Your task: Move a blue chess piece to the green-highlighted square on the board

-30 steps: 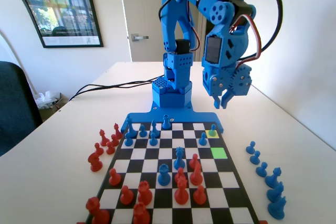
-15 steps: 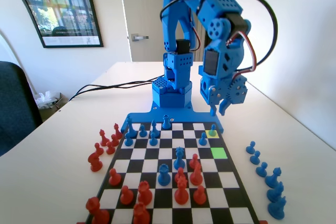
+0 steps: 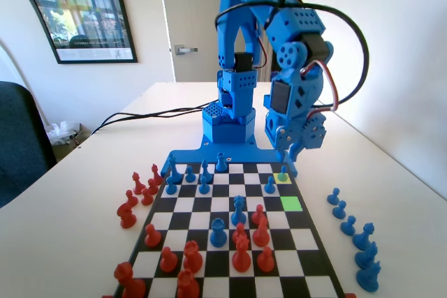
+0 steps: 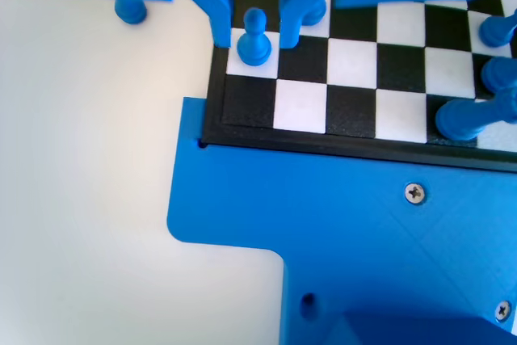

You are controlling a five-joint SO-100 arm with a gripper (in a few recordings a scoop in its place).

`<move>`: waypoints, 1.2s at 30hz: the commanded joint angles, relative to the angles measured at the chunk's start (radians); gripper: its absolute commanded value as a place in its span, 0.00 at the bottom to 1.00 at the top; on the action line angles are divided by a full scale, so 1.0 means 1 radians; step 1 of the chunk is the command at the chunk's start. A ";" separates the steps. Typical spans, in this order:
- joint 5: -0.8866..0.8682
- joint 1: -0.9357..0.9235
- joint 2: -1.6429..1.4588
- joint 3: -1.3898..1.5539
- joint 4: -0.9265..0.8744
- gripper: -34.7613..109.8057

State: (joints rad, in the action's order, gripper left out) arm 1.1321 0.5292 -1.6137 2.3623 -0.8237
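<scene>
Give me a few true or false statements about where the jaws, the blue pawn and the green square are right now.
1. The gripper is slightly open, one jaw on each side of the blue chess piece. True.
2. The pawn stands on the green-highlighted square. False: it stands on the pale yellow square, two rows nearer the arm.
3. The green square is empty. True.
4. The pawn is lifted off the board. False: its base rests on its square.
</scene>
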 commanded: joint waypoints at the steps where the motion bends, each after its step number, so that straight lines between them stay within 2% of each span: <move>1: 0.020 0.002 -0.009 -0.044 0.002 0.31; 17: 0.041 -0.015 0.051 -0.115 0.017 0.31; 36: 0.048 0.005 0.092 -0.051 0.077 0.31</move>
State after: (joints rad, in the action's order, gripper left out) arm 1.1689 0.5154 -1.5033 2.3056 -0.7470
